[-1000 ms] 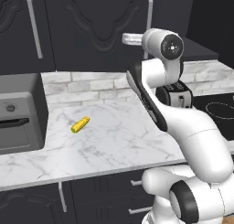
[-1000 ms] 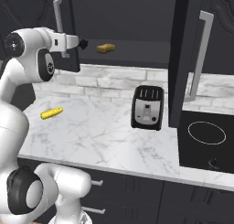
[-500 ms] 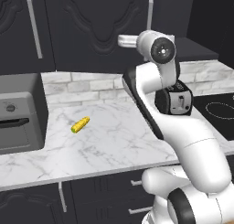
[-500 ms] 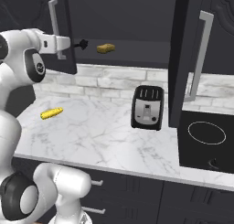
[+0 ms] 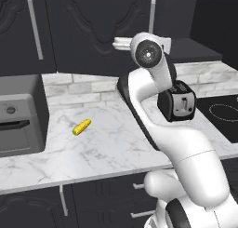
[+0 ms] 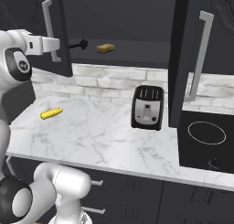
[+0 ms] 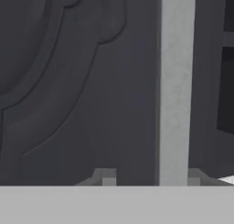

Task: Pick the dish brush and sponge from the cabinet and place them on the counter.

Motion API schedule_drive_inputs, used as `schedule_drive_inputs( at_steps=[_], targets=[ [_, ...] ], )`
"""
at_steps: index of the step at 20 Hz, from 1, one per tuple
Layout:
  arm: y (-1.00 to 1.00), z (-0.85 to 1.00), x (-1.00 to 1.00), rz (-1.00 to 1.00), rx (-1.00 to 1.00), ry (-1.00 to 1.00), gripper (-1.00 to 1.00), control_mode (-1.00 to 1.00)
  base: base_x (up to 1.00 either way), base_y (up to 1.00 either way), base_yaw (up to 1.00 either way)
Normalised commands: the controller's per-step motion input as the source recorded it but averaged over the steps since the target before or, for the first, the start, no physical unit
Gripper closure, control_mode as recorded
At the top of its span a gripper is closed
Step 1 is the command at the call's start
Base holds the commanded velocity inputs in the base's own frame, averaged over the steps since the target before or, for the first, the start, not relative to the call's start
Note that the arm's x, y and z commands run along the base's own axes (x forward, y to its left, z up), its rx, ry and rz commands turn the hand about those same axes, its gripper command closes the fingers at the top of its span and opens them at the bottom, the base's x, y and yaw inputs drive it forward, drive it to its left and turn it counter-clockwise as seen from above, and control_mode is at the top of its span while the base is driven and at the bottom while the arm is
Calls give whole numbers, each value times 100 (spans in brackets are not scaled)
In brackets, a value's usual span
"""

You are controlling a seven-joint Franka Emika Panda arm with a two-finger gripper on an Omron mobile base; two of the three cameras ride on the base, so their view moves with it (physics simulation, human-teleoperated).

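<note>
While my pincer sits at the silver handle of the cabinet door, its fingertips part on either side of the bar, not clenched. On the open shelf the dish brush lies at nine o'clock of the sponge; below, on the desk, are a corn cob and a toaster.

Black dish brush, yellow-tan sponge, grey-veined white counter.

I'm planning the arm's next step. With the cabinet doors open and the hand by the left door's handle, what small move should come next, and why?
Probably keep the gripper at the handle and swing the door wider, clear of the shelf: the dish brush and sponge lie there, exposed.
</note>
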Motion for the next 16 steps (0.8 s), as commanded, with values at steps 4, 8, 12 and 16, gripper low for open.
schedule_drive_inputs(
  at_steps=[4,8,12,16],
  targets=[
    [63,0,-27,-14,-1,3,100,-100,0,0,0],
    [52,0,-14,-14,0,7,100,-100,0,0,0],
    [40,0,-11,-12,0,10,100,-100,0,0,0],
    [38,-1,-12,-9,0,7,100,-100,0,0,0]
  ],
)
